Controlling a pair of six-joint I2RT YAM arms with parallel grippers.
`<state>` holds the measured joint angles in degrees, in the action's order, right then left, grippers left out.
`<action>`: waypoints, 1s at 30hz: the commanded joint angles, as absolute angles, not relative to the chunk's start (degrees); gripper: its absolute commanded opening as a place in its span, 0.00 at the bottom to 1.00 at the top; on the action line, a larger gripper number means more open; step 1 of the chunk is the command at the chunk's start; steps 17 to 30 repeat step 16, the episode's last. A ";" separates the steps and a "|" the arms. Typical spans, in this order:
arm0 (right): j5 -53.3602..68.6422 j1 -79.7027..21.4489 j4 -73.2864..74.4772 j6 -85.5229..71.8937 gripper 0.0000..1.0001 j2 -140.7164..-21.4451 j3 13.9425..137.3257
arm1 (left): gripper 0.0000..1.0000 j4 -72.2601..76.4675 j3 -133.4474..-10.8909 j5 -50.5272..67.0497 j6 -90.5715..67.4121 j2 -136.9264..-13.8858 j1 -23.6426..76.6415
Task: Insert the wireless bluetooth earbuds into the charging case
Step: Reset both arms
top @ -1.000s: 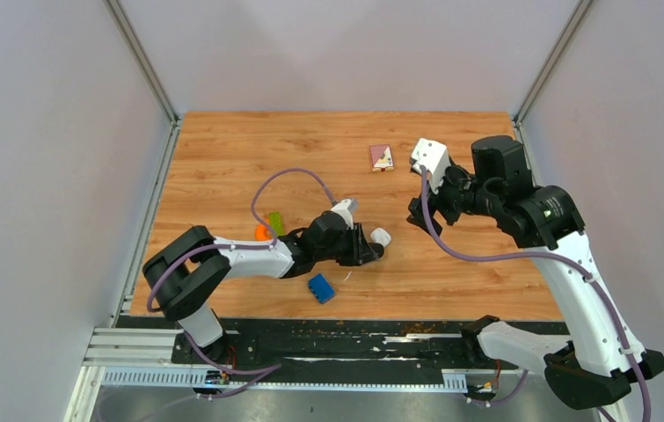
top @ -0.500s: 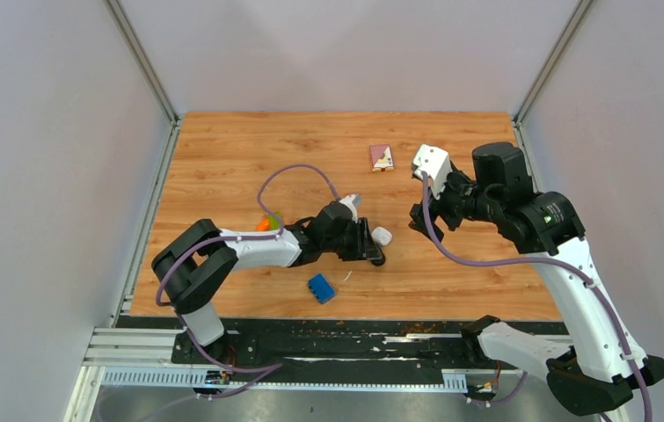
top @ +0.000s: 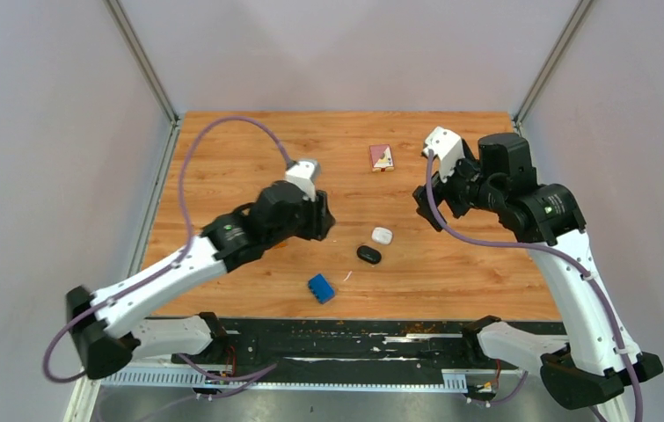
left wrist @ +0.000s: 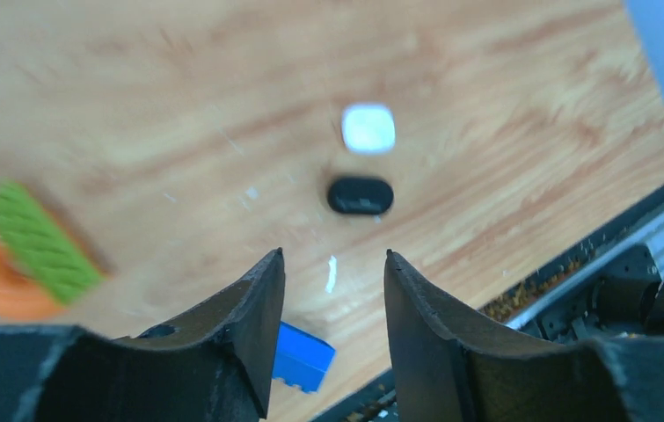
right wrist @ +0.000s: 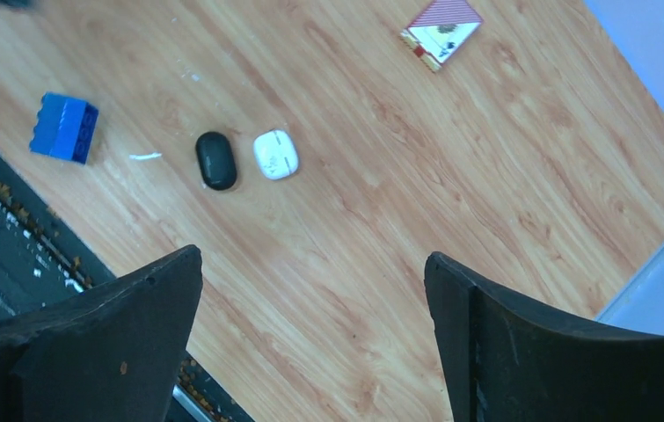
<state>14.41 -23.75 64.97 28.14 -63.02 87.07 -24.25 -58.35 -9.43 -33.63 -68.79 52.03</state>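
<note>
Presently both arms hang clear above the table (top: 249,149), holding nothing. The left gripper (left wrist: 333,255) has its jaws moderately apart with only the table and things lying on it showing between them. The right gripper (right wrist: 312,255) has its jaws spread wide, likewise empty.

The white case (right wrist: 275,154) and black case (right wrist: 215,160) lie flat in the table's front half, just beside each other, and both look closed. No buds show loose in any view. Whether they sit inside the cases cannot be told.

Risks noted:
- The cases are small, smooth and rounded. A pinch set off-centre would likely squirt one sideways.
- They lie so close that a finger lowered for one may shove the other.
- With the lids down nothing can go in, and prying a lid with one arm may drag the case unless the other arm pins it.
- The white scrap (right wrist: 144,156), between the black case and the blue brick (right wrist: 64,127), could be mistaken for a bud.
</note>
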 commanded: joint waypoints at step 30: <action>-4.75 -20.76 49.79 6.14 1.00 -58.73 81.86 | 1.00 -46.68 -74.73 -39.03 -6.15 -44.72 51.83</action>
